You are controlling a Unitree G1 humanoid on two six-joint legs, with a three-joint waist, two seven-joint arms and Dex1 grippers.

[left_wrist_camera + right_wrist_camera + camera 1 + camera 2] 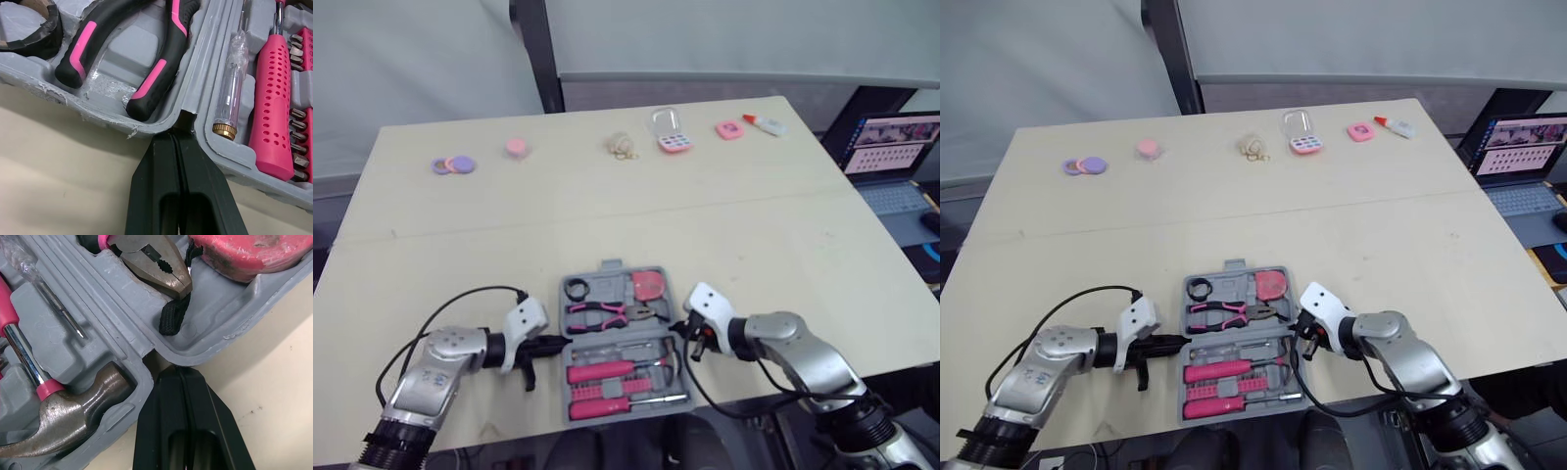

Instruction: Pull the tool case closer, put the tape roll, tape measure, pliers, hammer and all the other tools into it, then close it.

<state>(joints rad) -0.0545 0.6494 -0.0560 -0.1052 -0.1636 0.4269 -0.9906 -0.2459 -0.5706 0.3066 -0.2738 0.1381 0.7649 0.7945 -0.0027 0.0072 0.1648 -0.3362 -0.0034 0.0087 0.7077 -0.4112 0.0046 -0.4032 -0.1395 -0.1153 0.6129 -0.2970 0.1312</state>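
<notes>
Closing step | tool case [604, 286] open at table [607, 196] near edge, tools seated (pliers [607, 313], hammer [63, 416] in) | left gripper [558, 343], right gripper [677, 330]: fingers pressed together, tips at hinge ends | advise folding it shut evenly, both sides together.

Tool case [607, 285] sits near the table's [607, 206] front edge: tape roll [577, 288], pliers [607, 313], tape measure [649, 285] in the back half, hammer [63, 411] up front.

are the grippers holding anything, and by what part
Nothing is gripped. The left gripper and right gripper are both shut, tips set against the side hinge notches of the tool case.
</notes>
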